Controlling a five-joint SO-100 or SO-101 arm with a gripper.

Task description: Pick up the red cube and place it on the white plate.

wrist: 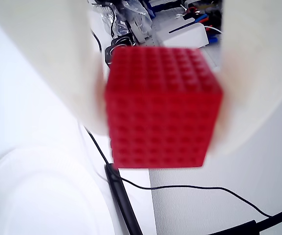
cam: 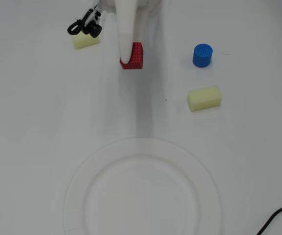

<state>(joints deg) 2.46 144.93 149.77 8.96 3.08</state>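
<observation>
The red cube [cam: 135,56] is at the top middle of the overhead view, far from the white plate [cam: 82,181], which fills the bottom middle. My gripper [cam: 131,58] reaches down from the top edge, with one white finger [cam: 126,34] covering the cube's left side. In the wrist view the cube [wrist: 162,107] fills the middle, pressed between the left finger [wrist: 48,58] and the right finger [wrist: 258,73]. The gripper [wrist: 162,112] is shut on it. Part of the plate [wrist: 28,196] shows at the lower left there. The cube is off the table.
A blue cylinder [cam: 202,55] and a pale yellow foam block [cam: 204,98] lie right of the cube. Another foam block [cam: 86,41] and a black cable loop [cam: 84,27] lie to its left. A black cable [cam: 277,215] runs at the bottom right corner.
</observation>
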